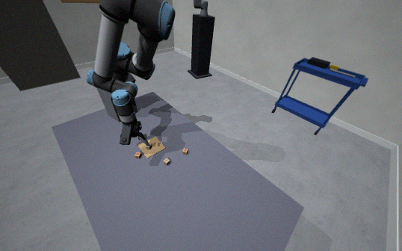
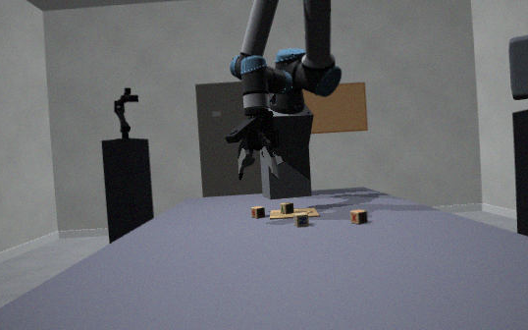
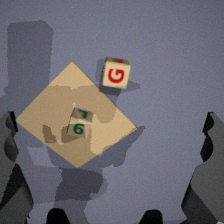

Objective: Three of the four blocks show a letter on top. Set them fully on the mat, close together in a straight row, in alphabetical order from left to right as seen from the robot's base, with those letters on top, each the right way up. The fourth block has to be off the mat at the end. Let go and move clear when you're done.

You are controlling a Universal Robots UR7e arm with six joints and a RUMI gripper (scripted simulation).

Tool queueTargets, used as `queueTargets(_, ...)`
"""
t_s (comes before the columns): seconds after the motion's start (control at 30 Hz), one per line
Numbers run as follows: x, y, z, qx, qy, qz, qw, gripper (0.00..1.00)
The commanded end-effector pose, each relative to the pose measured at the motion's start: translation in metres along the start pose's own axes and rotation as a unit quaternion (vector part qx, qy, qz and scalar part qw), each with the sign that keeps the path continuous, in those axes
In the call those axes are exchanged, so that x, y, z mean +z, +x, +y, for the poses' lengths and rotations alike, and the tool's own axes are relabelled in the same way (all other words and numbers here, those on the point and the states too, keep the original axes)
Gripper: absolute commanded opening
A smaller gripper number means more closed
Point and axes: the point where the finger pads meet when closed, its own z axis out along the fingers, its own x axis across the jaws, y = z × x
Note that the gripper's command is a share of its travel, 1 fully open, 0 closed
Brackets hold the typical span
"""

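The tan mat (image 1: pixel 159 149) (image 2: pixel 310 213) (image 3: pixel 47 106) carries a block with a green 6 on top (image 1: pixel 149 147) (image 2: pixel 287 208) (image 3: pixel 79 129). A block with a red G on top (image 1: pixel 137 155) (image 2: pixel 257 212) (image 3: pixel 116 75) lies just off one mat edge. A block with blue marking (image 1: pixel 167 161) (image 2: pixel 301 220) and another with red marking (image 1: pixel 185 151) (image 2: pixel 358 216) lie off the mat; their top characters are too small to read. My gripper (image 2: pixel 258 177) (image 3: pixel 110 113) is open and empty, above the mat and blocks. One finger is hidden in the top view.
The blocks and mat lie on a large blue-grey surface (image 1: pixel 187 202) (image 2: pixel 266 275). The arm's dark pedestal (image 2: pixel 292 177) stands behind them. A blue cart (image 1: pixel 303 108) stands far to the side, and dark pillars (image 1: pixel 202 45) (image 2: pixel 128 187) stand off the surface.
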Motion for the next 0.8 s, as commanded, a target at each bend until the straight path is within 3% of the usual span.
queueTargets(0.0, 0.0018, 0.0038, -0.0031, 0.048, 0.003, 0.002, 0.999, 1.00)
queueTargets(0.67, 0.0031, 0.0062, -0.0033, 0.083, 0.003, 0.002, 0.997, 1.00)
queueTargets(0.7, 0.0031, 0.0062, -0.0033, 0.083, 0.003, 0.002, 0.997, 0.28)
queueTargets(0.77, 0.0031, 0.0062, -0.0032, 0.083, 0.003, 0.002, 0.997, 0.28)
